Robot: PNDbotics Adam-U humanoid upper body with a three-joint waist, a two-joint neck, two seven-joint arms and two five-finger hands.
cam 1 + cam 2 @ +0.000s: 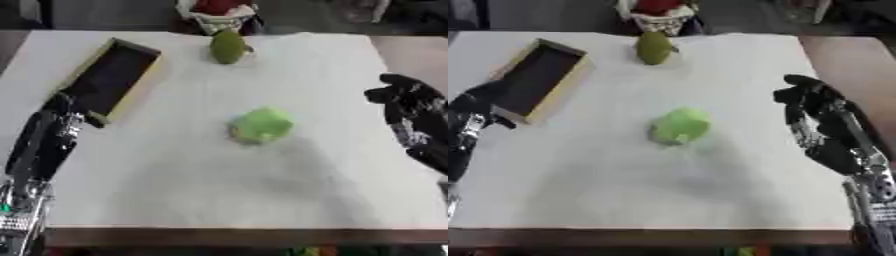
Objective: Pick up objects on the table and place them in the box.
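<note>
The right hand (820, 122) hovers well to the right of the light green object (680, 126), fingers up and loosely spread, holding nothing. The left hand (61, 120) sits at the near end of the box (109, 77), left of the green object; whether its fingers are curled cannot be told. The box, dark inside with pale walls, lies far-left of the green object. A darker green pear-shaped object (228, 46) stands beyond it near the far edge. All rest on a white table (219, 190); beyond that edge sits a white basket with red contents (216, 12)
</note>
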